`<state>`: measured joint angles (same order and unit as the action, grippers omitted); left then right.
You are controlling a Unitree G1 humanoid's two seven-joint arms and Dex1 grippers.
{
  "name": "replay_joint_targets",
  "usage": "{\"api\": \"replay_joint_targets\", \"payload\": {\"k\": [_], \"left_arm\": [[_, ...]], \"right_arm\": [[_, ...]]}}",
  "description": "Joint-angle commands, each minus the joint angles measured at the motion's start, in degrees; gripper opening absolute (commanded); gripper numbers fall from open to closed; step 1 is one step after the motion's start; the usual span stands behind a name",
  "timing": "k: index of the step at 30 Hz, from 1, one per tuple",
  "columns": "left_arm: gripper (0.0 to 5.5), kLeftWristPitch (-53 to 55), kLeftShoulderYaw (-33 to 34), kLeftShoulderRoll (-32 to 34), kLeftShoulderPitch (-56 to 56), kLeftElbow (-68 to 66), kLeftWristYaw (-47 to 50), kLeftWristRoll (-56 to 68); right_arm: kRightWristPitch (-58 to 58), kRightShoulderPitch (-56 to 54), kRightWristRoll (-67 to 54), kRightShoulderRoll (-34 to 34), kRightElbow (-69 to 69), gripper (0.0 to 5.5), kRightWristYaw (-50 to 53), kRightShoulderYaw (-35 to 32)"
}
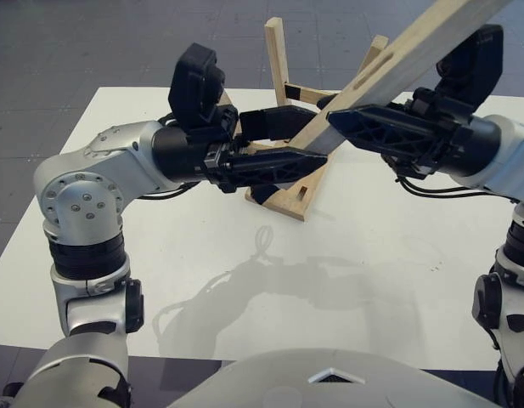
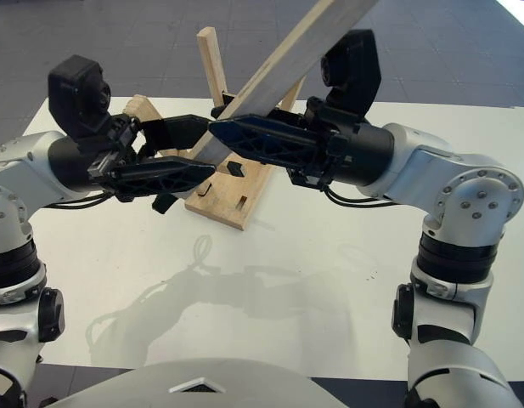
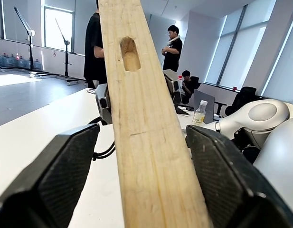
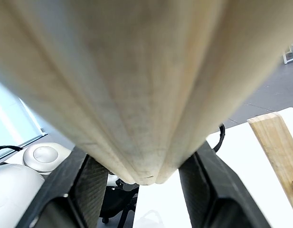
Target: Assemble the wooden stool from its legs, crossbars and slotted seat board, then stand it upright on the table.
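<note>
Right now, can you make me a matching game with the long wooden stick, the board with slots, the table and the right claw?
Things:
1. long wooden leg
2. slotted seat board
3. table
4. right claw

Clues:
A. white
B. black
C. pale wood, slanting high in the air
D. pale wood, down on the table

Pairs: 1-C, 2-D, 3-A, 4-B
</note>
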<state>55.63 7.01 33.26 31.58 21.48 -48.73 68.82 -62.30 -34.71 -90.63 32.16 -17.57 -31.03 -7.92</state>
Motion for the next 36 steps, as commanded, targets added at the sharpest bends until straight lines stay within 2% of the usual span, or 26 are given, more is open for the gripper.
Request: {"api": "replay_joint_targets", "payload": {"k": [1, 4, 8, 10, 14, 24, 36], "left_arm": [[3.53, -1.2, 3.1, 3.6, -0.1, -1.6, -1.7, -1.1], [3.53, -1.6, 5.3, 5.2, -0.1, -3.0, -2.7, -0.6], [3.53, -3.0, 5.8, 7.6, -3.7, -4.0, -4.8, -3.7], [3.53, -3.1, 4.9, 8.1, -6.3, -3.6, -6.2, -4.9], [3.53, -4.8, 1.9, 5.3, -12.9, -3.4, -4.8, -8.5], [3.53, -11.1, -6.1, 0.4, -22.2, -6.5, -2.2, -21.0], [3.53, -11.3, -7.1, -1.1, -24.4, -5.3, -1.9, -22.1]], "right_arm": [[0.5, 1.2, 1.7, 1.7, -0.5, 2.04, -0.9, -0.7], [0.3, 3.9, 5.0, 3.9, -2.0, 2.04, -2.8, -0.6], [3.3, 11.5, 20.4, 10.9, -7.3, 2.04, -10.9, 5.4], [7.2, 13.3, 28.3, 11.7, -5.3, 2.04, -13.1, 8.3], [16.2, 12.9, 40.0, 7.6, 4.4, 2.04, -15.4, 11.5], [28.2, 4.2, 56.1, -2.1, 27.7, 2.03, -20.0, 15.0], [31.8, 1.1, 63.9, -7.1, 35.1, 2.03, -25.9, 17.0]]}}
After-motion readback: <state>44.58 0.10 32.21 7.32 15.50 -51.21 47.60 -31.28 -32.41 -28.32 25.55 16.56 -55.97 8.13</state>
